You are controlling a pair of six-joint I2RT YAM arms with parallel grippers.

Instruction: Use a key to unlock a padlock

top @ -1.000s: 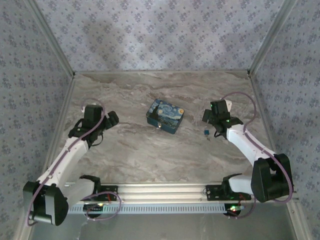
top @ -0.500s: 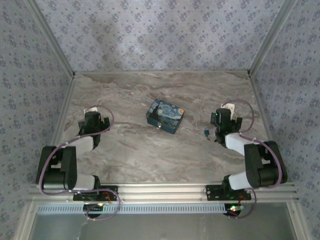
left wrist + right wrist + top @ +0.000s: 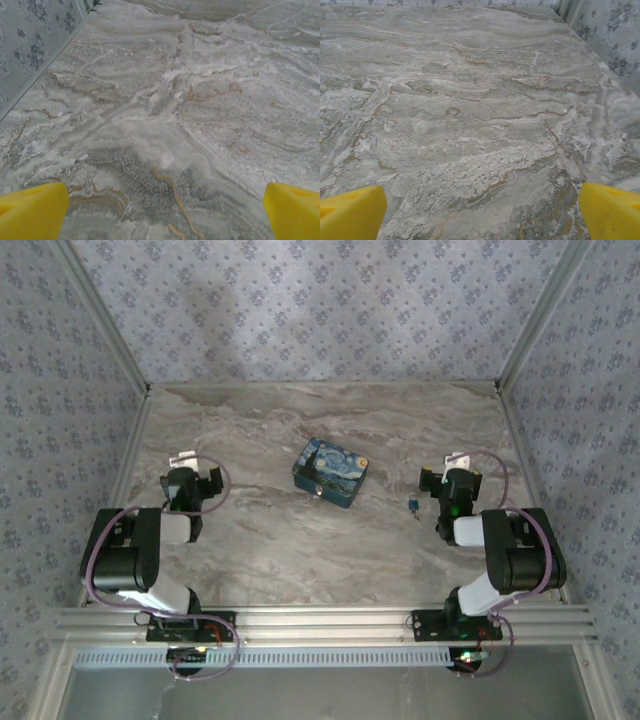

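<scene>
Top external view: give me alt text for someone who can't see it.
A tiny dark padlock lies on a marble table, right of a blue starry-printed box near the centre. The left arm and right arm sit folded near the front corners, touching neither object.

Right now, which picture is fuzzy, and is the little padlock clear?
Top external view: even soft light, the padlock is just a tiny dark speck. Left wrist view: the yellow fingertips look soft-edged. Right wrist view: the marble table is fairly sharp.

Padlock [image 3: 412, 504] lies right of box [image 3: 331, 472], on table [image 3: 280, 545]
</scene>
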